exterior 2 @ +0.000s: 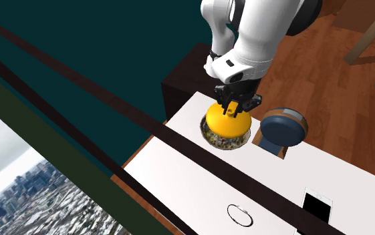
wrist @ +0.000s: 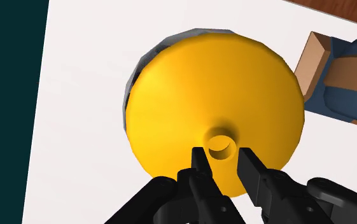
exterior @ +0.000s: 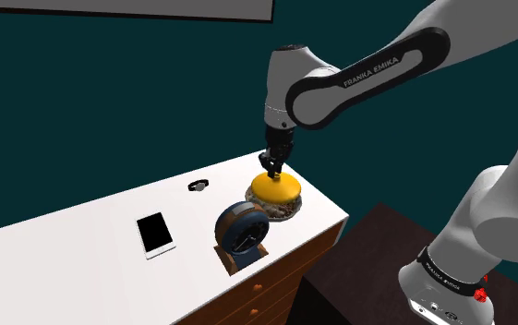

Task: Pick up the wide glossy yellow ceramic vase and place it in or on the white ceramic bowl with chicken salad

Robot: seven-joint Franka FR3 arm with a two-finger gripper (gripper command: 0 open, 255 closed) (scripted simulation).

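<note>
My gripper (wrist: 221, 156) is closed on the narrow neck of the yellow vase (wrist: 196, 95), one finger on each side. The vase sits on the salad bowl (wrist: 139, 63). In the shoulder view, a blue round object (exterior: 241, 229) lies at the vase's 8 o'clock. The vase is probably slippery, brittle and bottom-heavy, so the neck is the sensible hold.

Light was even and diffuse; the white table (exterior: 63, 263) rendered bright against dark teal walls (exterior: 109, 92). Shadows on it were faint and soft. Yellow vase (wrist: 215, 95) showed smooth shading, darker toward its lower sides. Edges were crisp in all views.
</note>
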